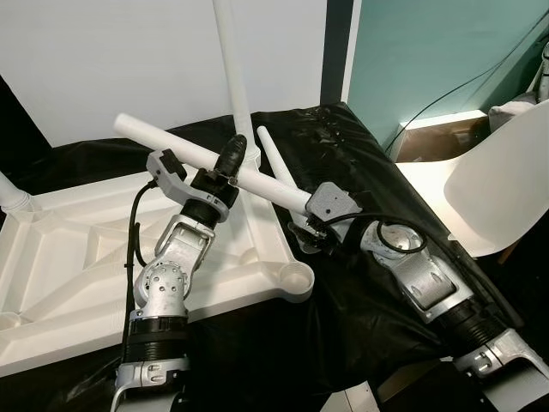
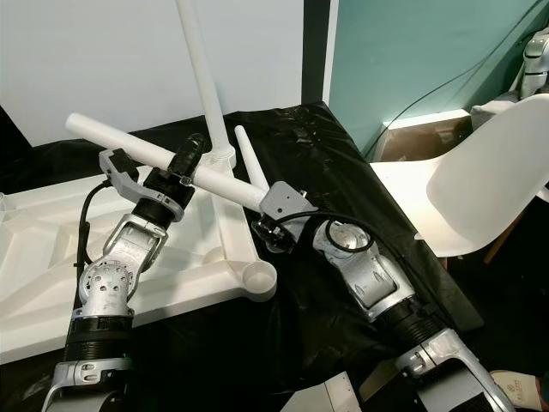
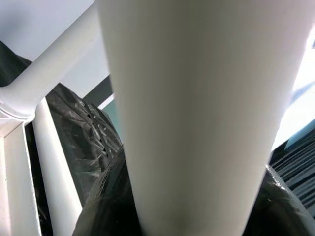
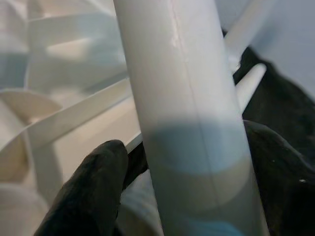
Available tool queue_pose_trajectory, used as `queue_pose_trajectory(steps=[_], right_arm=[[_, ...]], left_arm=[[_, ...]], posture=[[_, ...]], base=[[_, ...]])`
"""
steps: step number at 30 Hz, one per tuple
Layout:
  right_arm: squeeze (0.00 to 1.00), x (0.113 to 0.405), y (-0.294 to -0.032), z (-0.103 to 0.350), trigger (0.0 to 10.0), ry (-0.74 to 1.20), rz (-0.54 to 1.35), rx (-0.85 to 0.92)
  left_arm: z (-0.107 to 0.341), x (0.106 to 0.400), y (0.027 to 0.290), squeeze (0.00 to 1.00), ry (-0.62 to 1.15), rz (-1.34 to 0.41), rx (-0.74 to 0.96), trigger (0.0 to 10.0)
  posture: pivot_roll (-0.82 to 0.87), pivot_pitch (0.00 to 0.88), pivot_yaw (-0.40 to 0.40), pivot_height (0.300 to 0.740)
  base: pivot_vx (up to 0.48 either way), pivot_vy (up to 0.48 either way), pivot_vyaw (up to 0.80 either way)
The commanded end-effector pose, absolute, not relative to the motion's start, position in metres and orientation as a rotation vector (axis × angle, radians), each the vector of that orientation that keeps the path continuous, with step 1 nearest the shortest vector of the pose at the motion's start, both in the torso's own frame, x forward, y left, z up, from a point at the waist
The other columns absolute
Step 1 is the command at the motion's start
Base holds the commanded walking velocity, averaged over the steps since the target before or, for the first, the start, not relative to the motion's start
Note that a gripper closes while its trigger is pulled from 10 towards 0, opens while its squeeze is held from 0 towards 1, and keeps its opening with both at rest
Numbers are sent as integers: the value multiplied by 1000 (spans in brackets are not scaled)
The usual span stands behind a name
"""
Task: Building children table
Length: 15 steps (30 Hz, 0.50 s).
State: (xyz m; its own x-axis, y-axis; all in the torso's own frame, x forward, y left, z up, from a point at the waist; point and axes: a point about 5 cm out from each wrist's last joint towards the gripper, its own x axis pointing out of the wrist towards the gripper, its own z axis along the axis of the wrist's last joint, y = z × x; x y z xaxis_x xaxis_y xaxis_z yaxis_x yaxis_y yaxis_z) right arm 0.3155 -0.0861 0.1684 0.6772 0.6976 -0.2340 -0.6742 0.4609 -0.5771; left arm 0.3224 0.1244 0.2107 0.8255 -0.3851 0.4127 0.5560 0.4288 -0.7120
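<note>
Smooth white tapered table leg above ribbed upturned tabletop, clamped by left gripper, right gripper open around it, fingertips largely hidden.

Head views bright, sharp, evenly lit; glare on black sheet toward 12 o'clock. Wrist views soft: held leg close, defocused; fingers blurred, shaded.

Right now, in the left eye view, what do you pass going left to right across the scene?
Upturned white tabletop → left pincer on the held white table leg → empty corner socket → right pincer → white chair.
</note>
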Motion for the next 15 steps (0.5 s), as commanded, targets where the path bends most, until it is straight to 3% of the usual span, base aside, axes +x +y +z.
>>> queue_pose_trajectory(steps=[1,9,10,11,15], right_arm=[[0,315,-84,167,0,34,908,-634],[0,320,-86,176,0,54,890,-598],[0,324,-87,182,0,48,858,-584],[0,329,-88,188,0,20,798,-587],[0,332,-89,193,0,-5,743,-599]], left_arm=[[230,309,120,0,-412,-894,-926,0],[232,311,123,0,-431,-870,-922,0],[232,313,126,1000,-434,-847,-932,3098],[232,315,128,1000,-437,-830,-935,10000],[232,317,128,1000,-433,-804,-925,10000]], posture=[[-90,0,40,740],[-88,0,39,740],[-87,0,39,740],[-88,0,39,740],[-88,0,39,740]], base=[[0,0,0],[0,0,0],[0,0,0],[0,0,0],[0,0,0]])
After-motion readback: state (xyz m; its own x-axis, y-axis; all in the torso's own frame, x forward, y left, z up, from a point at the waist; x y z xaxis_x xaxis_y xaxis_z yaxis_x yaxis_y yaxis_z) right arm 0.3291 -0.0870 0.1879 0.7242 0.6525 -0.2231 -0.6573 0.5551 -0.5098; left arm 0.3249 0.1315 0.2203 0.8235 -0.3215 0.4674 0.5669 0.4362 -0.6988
